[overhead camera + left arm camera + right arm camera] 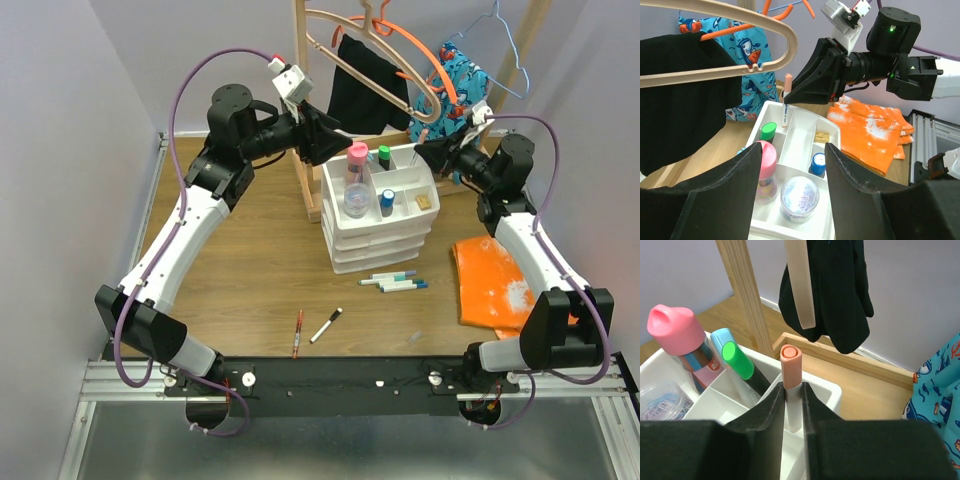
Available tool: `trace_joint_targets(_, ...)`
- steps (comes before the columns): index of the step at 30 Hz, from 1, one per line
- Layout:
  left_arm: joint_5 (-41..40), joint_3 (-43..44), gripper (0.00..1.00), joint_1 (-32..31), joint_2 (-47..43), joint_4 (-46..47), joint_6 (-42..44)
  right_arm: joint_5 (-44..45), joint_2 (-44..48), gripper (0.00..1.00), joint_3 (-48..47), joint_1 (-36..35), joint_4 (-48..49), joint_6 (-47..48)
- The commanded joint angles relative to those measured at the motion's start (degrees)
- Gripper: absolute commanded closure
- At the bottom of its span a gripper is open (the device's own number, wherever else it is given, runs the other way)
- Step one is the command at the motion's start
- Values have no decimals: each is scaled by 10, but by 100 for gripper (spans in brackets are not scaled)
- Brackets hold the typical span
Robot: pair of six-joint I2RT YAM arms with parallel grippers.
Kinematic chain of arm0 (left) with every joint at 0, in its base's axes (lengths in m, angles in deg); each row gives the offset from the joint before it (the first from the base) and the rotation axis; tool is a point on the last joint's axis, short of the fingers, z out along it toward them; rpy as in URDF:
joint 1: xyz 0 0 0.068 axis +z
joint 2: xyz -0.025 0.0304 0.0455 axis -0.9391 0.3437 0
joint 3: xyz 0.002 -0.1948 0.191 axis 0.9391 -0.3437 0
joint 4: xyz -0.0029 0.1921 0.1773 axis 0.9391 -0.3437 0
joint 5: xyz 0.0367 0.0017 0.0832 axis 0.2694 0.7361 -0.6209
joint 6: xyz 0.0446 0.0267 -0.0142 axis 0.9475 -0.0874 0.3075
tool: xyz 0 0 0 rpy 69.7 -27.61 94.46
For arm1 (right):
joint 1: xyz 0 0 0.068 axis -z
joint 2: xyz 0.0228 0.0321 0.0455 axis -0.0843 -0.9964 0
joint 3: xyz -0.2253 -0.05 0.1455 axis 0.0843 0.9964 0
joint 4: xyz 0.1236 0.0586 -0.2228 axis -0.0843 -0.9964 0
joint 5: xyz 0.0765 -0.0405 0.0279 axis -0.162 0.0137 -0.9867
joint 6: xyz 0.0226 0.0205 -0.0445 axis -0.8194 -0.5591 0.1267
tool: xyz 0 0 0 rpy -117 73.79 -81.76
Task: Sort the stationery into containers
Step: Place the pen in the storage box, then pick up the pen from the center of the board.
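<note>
Currently, matte black right fingers [769, 415] pinch slim peach-capped pen [791, 382].

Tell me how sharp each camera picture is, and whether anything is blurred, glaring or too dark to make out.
Top external: evenly lit and sharp, only faint shadows beside the pens on the table. Left wrist: the left fingers are near-black and soft-edged, the organiser tray beyond them clear. Right wrist: the peach-capped pen is crisp, the right fingers gripping it a featureless black.
</note>
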Motion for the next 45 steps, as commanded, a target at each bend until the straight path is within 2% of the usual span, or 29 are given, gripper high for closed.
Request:
trace_joint_targets(1,2,-6,38,4,-4,14,-8,34,7,63,13,-4,-4,10)
trace_joint_targets(7,2,-14,38,5,-6,20,-11,52,44,47,23,-4,-35,10)
trace_joint_targets(12,5,-30,38,5,-18,10,8,80,110,44,30,-4,-107,21)
trace_joint_targets(17,15,-51,38,4,-51,-90,145,162,205,41,41,-3,-246,34)
trace_joint_targets(21,27,-117,39,-6,-92,-147,223,212,283,41,53,-4,-359,33)
trace_joint_targets(22,28,-129,39,-13,-102,-155,233,210,295,42,54,-4,-406,58)
trace_joint_targets(24,26,-155,40,-33,-126,-191,275,139,312,43,56,-3,-457,116)
trace_joint_targets(25,21,-165,40,-41,-134,-207,292,102,330,43,58,-4,-513,206)
trace_joint_targets(26,5,-175,41,-48,-151,-227,301,39,336,43,59,-3,-546,254)
trace_joint_targets(27,1,-197,41,-53,-160,-229,306,14,338,43,54,-3,-584,304)
trace_joint_targets(28,0,-208,41,-56,-167,-229,302,-3,327,43,48,-3,-665,401)
trace_joint_targets(31,4,-233,41,-56,-185,-221,293,4,294,43,30,-4,-769,487)
trace_joint_targets(32,7,-236,41,-55,-190,-222,293,12,275,43,25,-4,-791,542)
trace_joint_targets(35,17,-254,43,-60,-199,-238,313,21,282,45,38,-4,-805,596)
trace_joint_targets(36,16,-258,44,-70,-200,-249,329,24,294,45,46,-4,-788,588)
trace_joint_targets(38,-4,-255,45,-96,-198,-285,382,34,321,43,77,-4,-709,515)
trace_joint_targets(39,-10,-243,45,-129,-193,-296,396,45,340,43,84,-4,-682,483)
trace_joint_targets(41,-32,-222,45,-167,-170,-324,413,67,356,43,94,-4,-596,355)
trace_joint_targets(43,-58,-185,46,-231,-146,-344,436,130,373,43,96,-4,-526,265)
trace_joint_targets(45,-116,-148,47,-275,-106,-364,451,204,381,43,87,-4,-502,162)
